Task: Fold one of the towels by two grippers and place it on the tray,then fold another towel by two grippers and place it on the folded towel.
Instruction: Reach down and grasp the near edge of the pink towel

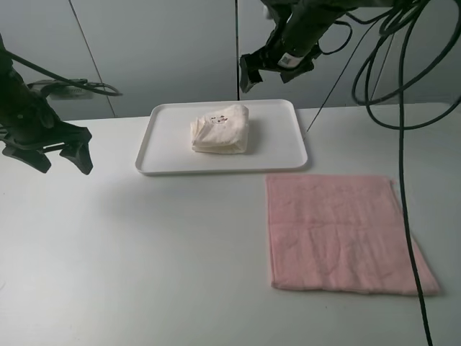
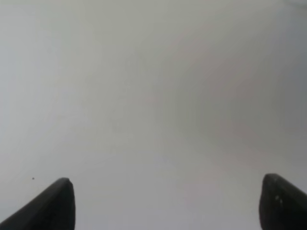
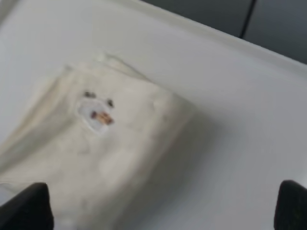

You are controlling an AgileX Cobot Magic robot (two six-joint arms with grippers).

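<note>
High view, tray: The white tray (image 1: pixel 282 144) lies flat on the pale bench (image 1: pixel 144 252), at the upper centre of the frame.
High view, cream towel: The cream towel (image 1: pixel 220 130), folded into a thick bundle, rests inside the tray, left of the tray's middle and clear of its rim.
High view, pink towel: The pink towel (image 1: pixel 338 231) lies spread flat on the bench at the lower right of the frame, its far edge just beside the tray's near right corner.
High view, left tool: The left tool (image 1: pixel 63 164) hangs over bare bench at the left edge of the frame, well apart from the tray, its two fingers spread wide and holding nothing.
High view, right tool: The right tool (image 1: pixel 265 76) hovers at the upper centre, above the tray's far edge, fingers parted and empty; black cables (image 1: pixel 403 108) loop down the right side.
Left wrist view, left tool: The left tool (image 2: pixel 167 182) shows two dark fingertips set far apart, with only blurred, bare bench (image 2: pixel 153 96) between them.
Right wrist view, right tool: The right tool (image 3: pixel 164 188) stands wide open above the tray (image 3: pixel 240 120), gripping nothing.
Right wrist view, cream towel: The cream towel (image 3: pixel 110 143) lies below the tool on the tray floor, a small face mark (image 3: pixel 98 112) uppermost; the picture is soft.
</note>
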